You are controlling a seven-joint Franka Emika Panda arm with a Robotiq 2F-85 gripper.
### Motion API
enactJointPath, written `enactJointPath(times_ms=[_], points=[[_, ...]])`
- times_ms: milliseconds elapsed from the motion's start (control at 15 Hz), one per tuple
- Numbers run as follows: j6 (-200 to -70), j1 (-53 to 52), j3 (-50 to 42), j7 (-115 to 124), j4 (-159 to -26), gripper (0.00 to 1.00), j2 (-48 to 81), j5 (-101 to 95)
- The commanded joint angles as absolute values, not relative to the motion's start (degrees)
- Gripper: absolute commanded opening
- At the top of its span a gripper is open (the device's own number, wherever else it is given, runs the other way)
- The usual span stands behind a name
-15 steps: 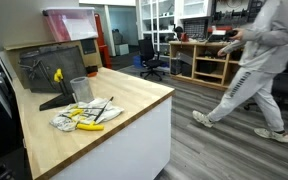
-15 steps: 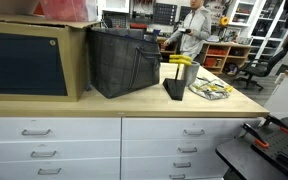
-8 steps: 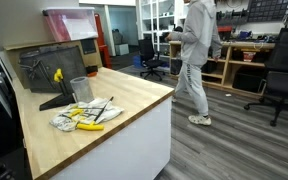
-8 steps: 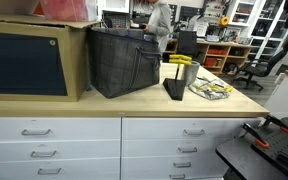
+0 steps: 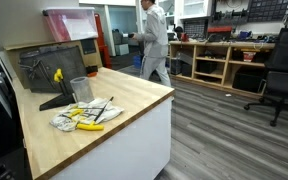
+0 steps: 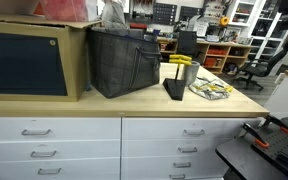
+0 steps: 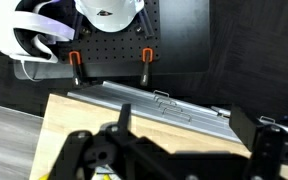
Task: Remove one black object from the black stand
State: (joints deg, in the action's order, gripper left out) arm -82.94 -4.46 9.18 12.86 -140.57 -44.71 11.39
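The black bag [image 5: 46,62] is at the far end of the wooden counter, with yellow-handled tools in a small black holder in front of it. An exterior view shows its back [image 6: 124,62], with yellow handles [image 6: 182,60] beside it. My gripper [image 7: 184,150] shows in the wrist view and at the edge of one exterior view. Its dark fingers are spread apart over bare wood with nothing between them. The bag is out of the wrist view, and the arm shows only at the edge of one exterior view.
A translucent grey cup [image 5: 81,90] stands in front of the bag. A white cloth with tools [image 5: 84,118] lies near the counter's edge. A dark-fronted box [image 6: 24,60] sits beside the bag. A person [image 5: 154,40] walks in the room behind. The wrist view shows grey drawer fronts [image 7: 154,100].
The person in the background has walked across the room. Nothing on the counter has moved.
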Motion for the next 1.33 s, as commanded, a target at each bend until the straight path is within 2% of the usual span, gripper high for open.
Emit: enactJointPath(times_ms=[0, 533, 1267], points=[[-85.4, -0.7, 8.9, 15.3, -137.7, 1.00, -38.7, 10.8], [-96.3, 2.4, 11.4, 29.8, -122.3, 1.00, -18.4, 8.6], [-88.6, -3.4, 7.9, 16.9, -90.4, 1.00, 12.8, -7.6]])
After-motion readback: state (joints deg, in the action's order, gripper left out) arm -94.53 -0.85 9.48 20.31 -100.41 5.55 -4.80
